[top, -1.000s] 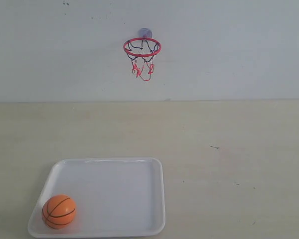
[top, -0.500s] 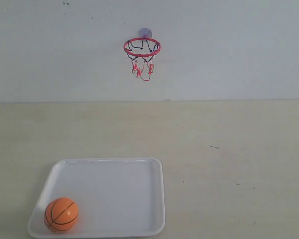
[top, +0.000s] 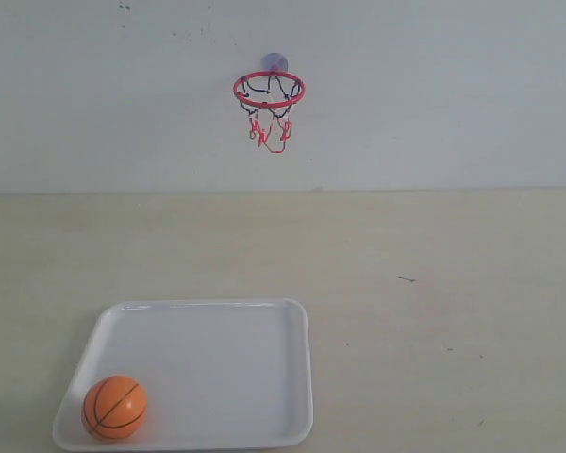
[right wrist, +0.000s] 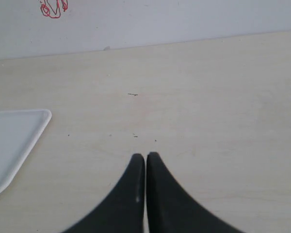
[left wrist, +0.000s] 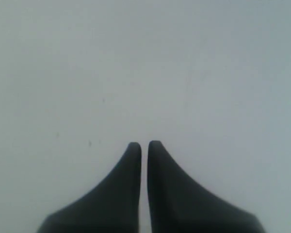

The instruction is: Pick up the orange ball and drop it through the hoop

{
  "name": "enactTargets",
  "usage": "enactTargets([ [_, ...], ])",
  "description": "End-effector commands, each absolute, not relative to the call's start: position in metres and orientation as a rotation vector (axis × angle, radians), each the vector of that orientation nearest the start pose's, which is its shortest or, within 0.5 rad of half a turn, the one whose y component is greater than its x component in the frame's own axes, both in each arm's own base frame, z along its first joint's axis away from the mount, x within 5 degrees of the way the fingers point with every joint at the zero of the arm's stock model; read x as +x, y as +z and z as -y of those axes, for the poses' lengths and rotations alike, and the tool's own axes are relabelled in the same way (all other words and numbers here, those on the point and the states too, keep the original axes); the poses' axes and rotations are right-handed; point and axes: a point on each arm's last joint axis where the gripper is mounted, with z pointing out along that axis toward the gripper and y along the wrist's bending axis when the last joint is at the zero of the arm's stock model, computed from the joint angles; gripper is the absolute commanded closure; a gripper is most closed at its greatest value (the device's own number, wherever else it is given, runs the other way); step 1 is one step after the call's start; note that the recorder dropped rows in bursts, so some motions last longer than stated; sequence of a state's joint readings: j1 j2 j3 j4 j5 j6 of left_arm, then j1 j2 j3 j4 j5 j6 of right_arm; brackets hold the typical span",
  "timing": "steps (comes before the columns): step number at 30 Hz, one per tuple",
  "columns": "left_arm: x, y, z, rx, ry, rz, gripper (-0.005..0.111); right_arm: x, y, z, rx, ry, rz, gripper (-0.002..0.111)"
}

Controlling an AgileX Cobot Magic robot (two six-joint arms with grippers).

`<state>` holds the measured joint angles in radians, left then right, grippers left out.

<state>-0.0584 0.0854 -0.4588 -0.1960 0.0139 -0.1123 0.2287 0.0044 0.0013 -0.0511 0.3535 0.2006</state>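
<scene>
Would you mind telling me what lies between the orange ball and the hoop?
In the exterior view, only the white tray, bare tabletop and plain wall lie between the orange ball and the hoop; nothing stands there.

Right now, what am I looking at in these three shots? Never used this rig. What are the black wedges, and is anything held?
It's a two-armed robot. One picture comes from a camera off the arms, and neither arm shows in it. It sees a pale table, a white tray with the orange ball in its near left corner, and the hoop stuck on the wall behind. The other two pictures come from cameras on the wrists. The black wedges are gripper fingers. The left gripper faces only a plain pale surface. The right gripper looks out over the table, with a tray corner and a bit of red net in sight. Both are closed with nothing between the fingers, so nothing is held.
</scene>
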Motion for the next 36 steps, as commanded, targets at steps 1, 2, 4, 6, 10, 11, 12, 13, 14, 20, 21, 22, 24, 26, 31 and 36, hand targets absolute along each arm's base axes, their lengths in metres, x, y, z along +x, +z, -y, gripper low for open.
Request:
enactTargets([
  [1, 0.065, 0.373, 0.013, -0.104, -0.335, -1.664, 0.103, 0.053, 0.182, -0.011, -0.065, 0.247, -1.83, 0.108],
  [2, 0.074, 0.377, 0.015, -0.06, -0.304, -1.765, 0.103, 0.053, 0.182, -0.011, -0.065, 0.247, -1.83, 0.108],
  [4, 0.098, 0.384, 0.02, 0.048, -0.271, -2.006, 0.103, 0.053, 0.182, -0.011, -0.065, 0.247, -1.83, 0.108],
  [6, 0.124, 0.387, 0.027, 0.162, -0.29, -2.196, 0.103, 0.053, 0.182, -0.011, -0.065, 0.247, -1.83, 0.108],
  [10, 0.175, 0.371, 0.04, 0.34, -0.379, -2.395, 0.103, 0.053, 0.182, -0.011, -0.065, 0.247, -1.83, 0.108],
  [11, 0.187, 0.362, 0.042, 0.374, -0.392, -2.433, 0.103, 0.053, 0.182, -0.011, -0.065, 0.247, -1.83, 0.108],
  [12, 0.199, 0.352, 0.043, 0.4, -0.399, -2.475, 0.103, 0.053, 0.182, -0.011, -0.065, 0.247, -1.83, 0.108],
  [13, 0.207, 0.344, 0.044, 0.425, -0.403, -2.505, 0.103, 0.053, 0.182, -0.011, -0.065, 0.247, -1.83, 0.108],
  [14, 0.217, 0.335, 0.045, 0.449, -0.412, -2.54, 0.103, 0.053, 0.182, -0.011, -0.065, 0.247, -1.83, 0.108],
  [20, 0.243, 0.297, 0.054, 0.602, -0.559, -2.68, 0.074, 0.053, 0.182, -0.011, -0.065, 0.247, -1.83, 0.108],
  [21, 0.245, 0.294, 0.057, 0.621, -0.604, -2.682, 0.064, 0.053, 0.182, -0.011, -0.065, 0.247, -1.83, 0.108],
  [22, 0.245, 0.291, 0.059, 0.64, -0.653, -2.675, 0.054, 0.053, 0.182, -0.011, -0.065, 0.247, -1.83, 0.108],
  [24, 0.244, 0.286, 0.065, 0.702, -0.72, -2.652, 0.04, 0.053, 0.182, -0.011, -0.065, 0.247, -1.83, 0.108],
  [26, 0.243, 0.278, 0.069, 0.723, -0.731, -2.662, 0.033, 0.053, 0.182, -0.011, -0.065, 0.247, -1.83, 0.108],
  [31, 0.246, 0.25, 0.073, 0.735, -0.641, -2.725, 0.033, 0.053, 0.182, -0.011, -0.065, 0.247, -1.83, 0.108],
  [36, 0.251, 0.231, 0.079, 0.733, -0.53, -2.786, 0.033, 0.053, 0.182, -0.011, -0.065, 0.247, -1.83, 0.108],
])
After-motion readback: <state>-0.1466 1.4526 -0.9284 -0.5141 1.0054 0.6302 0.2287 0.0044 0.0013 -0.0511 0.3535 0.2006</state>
